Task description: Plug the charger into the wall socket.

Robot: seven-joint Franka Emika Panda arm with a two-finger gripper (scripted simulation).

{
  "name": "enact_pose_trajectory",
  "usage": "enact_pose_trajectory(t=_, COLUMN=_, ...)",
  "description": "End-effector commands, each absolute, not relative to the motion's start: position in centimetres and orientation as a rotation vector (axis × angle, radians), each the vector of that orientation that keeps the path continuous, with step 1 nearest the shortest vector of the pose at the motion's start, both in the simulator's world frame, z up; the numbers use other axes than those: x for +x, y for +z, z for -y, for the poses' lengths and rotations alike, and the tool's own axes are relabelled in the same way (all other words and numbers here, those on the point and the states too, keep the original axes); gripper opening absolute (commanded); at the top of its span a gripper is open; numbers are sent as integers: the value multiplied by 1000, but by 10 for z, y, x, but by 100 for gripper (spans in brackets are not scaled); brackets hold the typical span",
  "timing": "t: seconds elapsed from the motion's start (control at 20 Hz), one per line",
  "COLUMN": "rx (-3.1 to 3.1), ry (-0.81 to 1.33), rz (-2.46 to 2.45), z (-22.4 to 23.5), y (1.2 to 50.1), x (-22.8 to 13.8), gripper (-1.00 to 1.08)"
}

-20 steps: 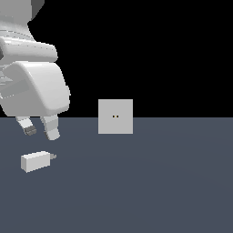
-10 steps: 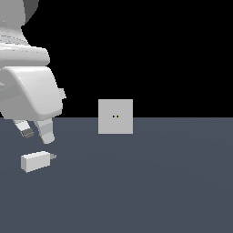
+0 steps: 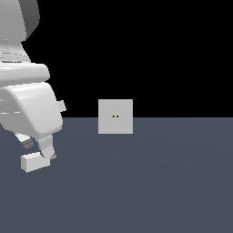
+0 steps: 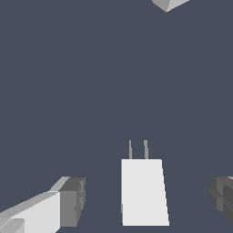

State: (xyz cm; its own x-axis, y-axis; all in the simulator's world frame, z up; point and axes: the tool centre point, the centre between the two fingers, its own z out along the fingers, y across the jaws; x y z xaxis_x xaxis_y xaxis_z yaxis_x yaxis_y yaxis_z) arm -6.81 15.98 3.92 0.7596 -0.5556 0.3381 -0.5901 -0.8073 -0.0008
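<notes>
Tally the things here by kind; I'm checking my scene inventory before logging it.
Charger: 1
Wall socket: 1
Gripper: 1
Total: 3

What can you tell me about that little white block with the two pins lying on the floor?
The charger is a small, plain white rectangular block with two thin grey prongs at one end. It lies flat on the dark grey floor, looking smooth like plastic. In the exterior view it sits near the left edge, partly behind the robot's tool. In the wrist view it lies between the open fingers, with a gap on each side, so nothing but the floor seems to touch it.
</notes>
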Motion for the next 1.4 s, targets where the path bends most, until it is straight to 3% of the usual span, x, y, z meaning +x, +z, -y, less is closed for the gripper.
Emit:
enact_pose_trajectory(t=0.0, rx=2846, ry=495, rz=931, z=-160, y=28, x=-68, gripper=100)
enact_pose_trajectory(t=0.4, rx=2844, ry=496, rz=934, z=-160, y=12, x=-68, gripper=100)
enact_pose_trajectory(t=0.45, rx=2844, ry=496, rz=934, z=-160, y=12, x=-68, gripper=-100)
enact_pose_trajectory(t=1.35, rx=2869, ry=501, rz=877, z=-150, y=18, x=-69, gripper=-100)
